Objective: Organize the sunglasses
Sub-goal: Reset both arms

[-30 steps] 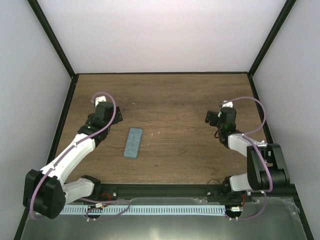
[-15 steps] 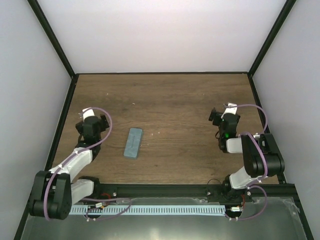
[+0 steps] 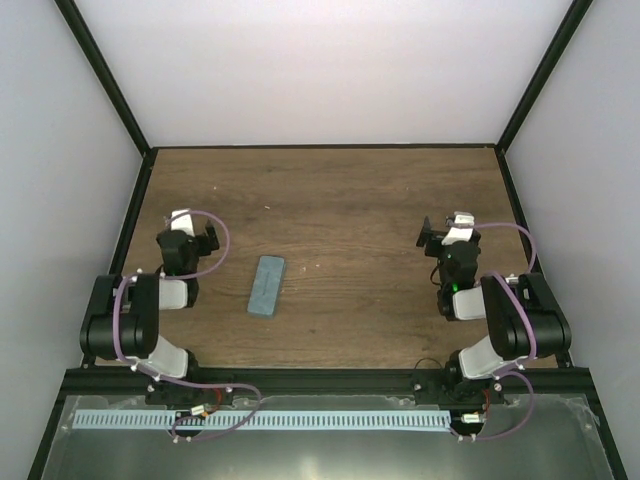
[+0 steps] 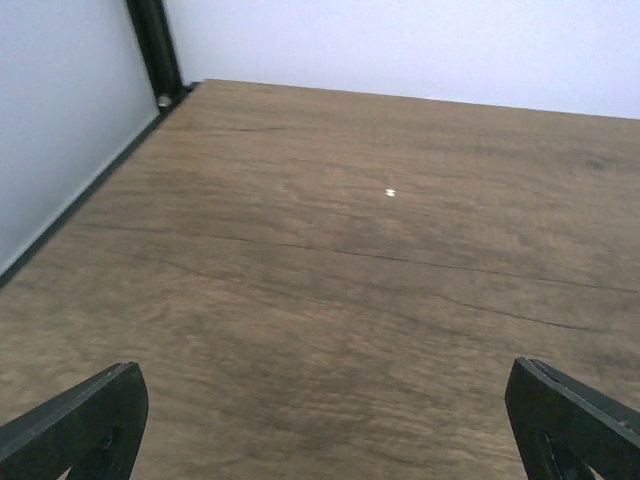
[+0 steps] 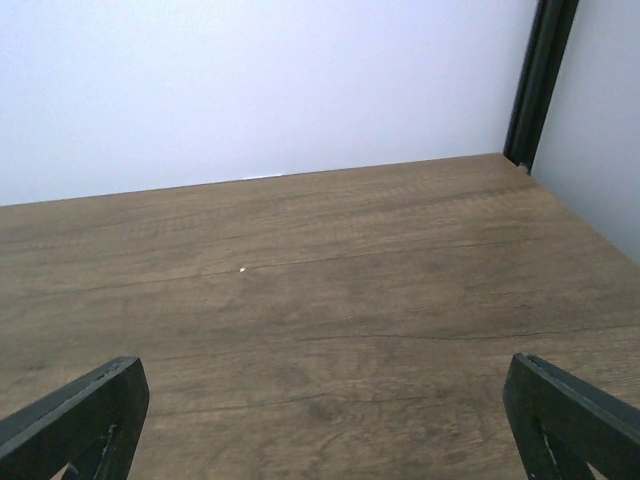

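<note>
Both your arms are folded back near their bases, L arm on the left edge of the desk [image 3: 350, 200] and R arm on the right. L end effector [image 4: 325, 425] is spread wide: in its wrist cam you only see the two dark fingertips [image 4: 80, 425] poking in at the bottom corners, w/ nothing but bare wood grain between them. It's the same for the R end effector [image 5: 325, 425], which is wide apart w/ tips [image 5: 570, 420] at the bottom corners and nothing held. The sunglasses don't show in any of your 3 views, so you can't tell where they are from here. The only item lying on the desk is the teal-blue case [image 3: 266, 285], an oblong w/ rounded ends. It lies flat w/ its long axis running approx. near-to-far and leaning slightly right at the far end. It sits between the two arms, closer to the L one, and isn't touching either end effector. From the top cam you can't tell what's inside it. L wrist cam looks toward the far-left corner, where the black frame post [image 4: 155, 45] meets the pale wall. A small white speck [image 4: 390, 192] sits on the wood ahead of it. R wrist cam faces the back wall w/ the far-right corner post [image 5: 540, 70] in shot.
</note>
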`<state>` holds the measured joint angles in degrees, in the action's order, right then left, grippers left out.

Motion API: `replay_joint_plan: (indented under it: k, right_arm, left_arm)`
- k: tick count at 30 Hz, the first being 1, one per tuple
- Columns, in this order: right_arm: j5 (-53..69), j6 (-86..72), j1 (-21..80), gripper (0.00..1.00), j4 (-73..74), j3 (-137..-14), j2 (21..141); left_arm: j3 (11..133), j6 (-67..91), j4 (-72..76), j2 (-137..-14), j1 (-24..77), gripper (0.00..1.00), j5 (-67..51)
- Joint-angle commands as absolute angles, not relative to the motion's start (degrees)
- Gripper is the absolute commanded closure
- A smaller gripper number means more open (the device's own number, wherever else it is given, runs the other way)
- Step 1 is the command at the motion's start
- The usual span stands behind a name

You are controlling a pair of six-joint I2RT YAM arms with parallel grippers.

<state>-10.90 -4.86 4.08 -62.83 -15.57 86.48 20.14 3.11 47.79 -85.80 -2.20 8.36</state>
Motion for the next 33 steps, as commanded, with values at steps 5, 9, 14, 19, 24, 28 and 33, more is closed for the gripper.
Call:
replay_joint_plan:
  k: [5,9,14,19,24,28,33]
  right_arm:
    - [-3.6,-0.2,4.3,0.0,-73.8,-12.1,87.6]
    - [-3.9,-0.3,4.3,0.0,-74.3,-11.9,87.7]
    - [-3.7,-0.4,4.2,0.0,-73.8,-12.2,87.7]
    - [-3.4,-0.6,3.9,0.0,-73.1,-12.6,87.8]
    - [-3.2,-0.6,3.8,0.0,-73.1,-12.6,87.7]
    - [-3.1,-0.7,3.9,0.0,-72.9,-12.7,87.8]
    - [-2.7,-0.8,3.6,0.0,-72.4,-12.9,87.8]
  left_arm:
    - [14.4,0.0,67.3,-87.5,-2.4,0.0,0.9]
    - [17.3,-1.0,63.4,-88.5,-1.4,0.0,1.0]
    - [17.7,-1.0,62.4,-88.3,-1.4,0.0,0.9]
    - [17.7,-1.3,62.4,-88.2,-0.9,0.0,1.7]
    - [17.8,-1.3,62.1,-88.3,-0.9,0.0,1.8]
    - [17.8,-1.3,62.2,-88.4,-0.8,0.0,1.9]
    - [17.9,-1.2,62.1,-88.3,-0.8,0.0,1.8]
